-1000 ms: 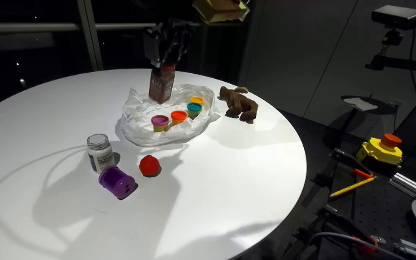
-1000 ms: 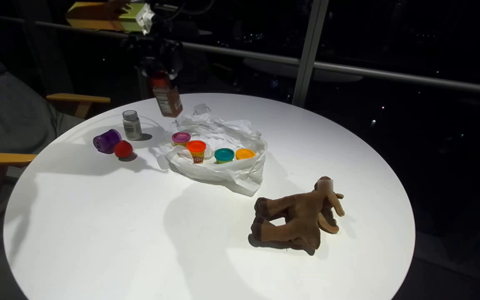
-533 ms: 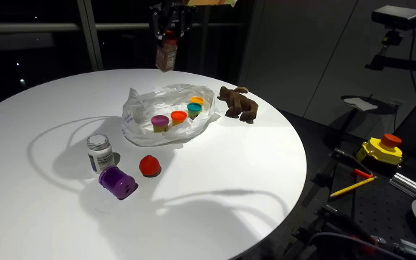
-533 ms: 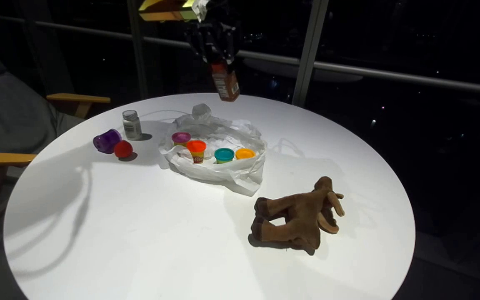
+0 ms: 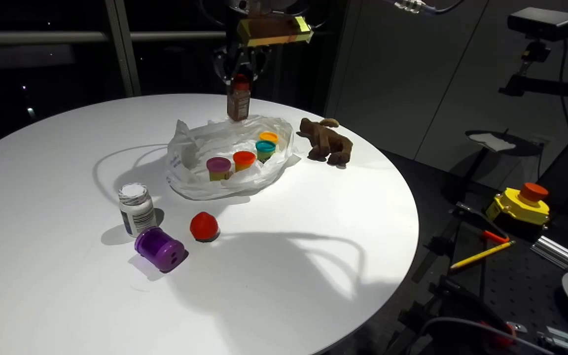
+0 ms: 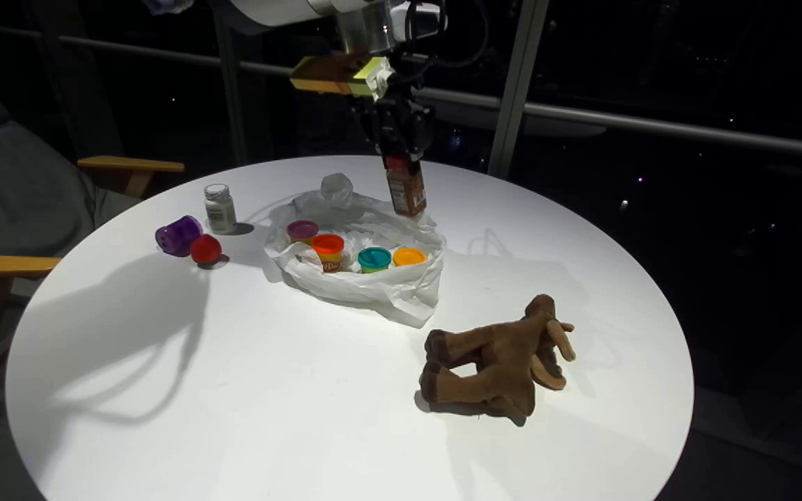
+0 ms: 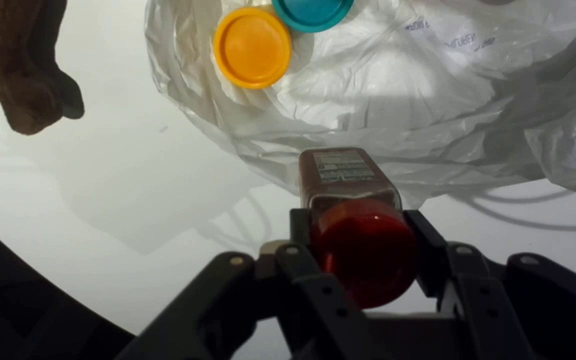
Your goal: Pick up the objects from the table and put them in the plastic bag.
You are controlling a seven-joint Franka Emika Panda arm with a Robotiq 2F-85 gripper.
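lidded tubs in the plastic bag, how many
4. By lid colour, left to right in an exterior view: purple tub, red-orange tub, teal tub, yellow-orange tub, all inside the plastic bag, which might hide more.

White arm, silvery wrist section, looping black cables, yellow block, black claw with round screws

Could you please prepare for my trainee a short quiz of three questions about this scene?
1. How many lidded tubs show in the plastic bag, in both exterior views?
2. True or false: the brown plush toy lies outside the bag.
3. What does the pincer grip? (a) the white jar; (b) the red-capped bottle; (c) the purple container.

Key:
1. Four: purple lid, red-orange lid, teal lid, yellow-orange lid.
2. True; it lies on the table.
3. b, held near its cap.
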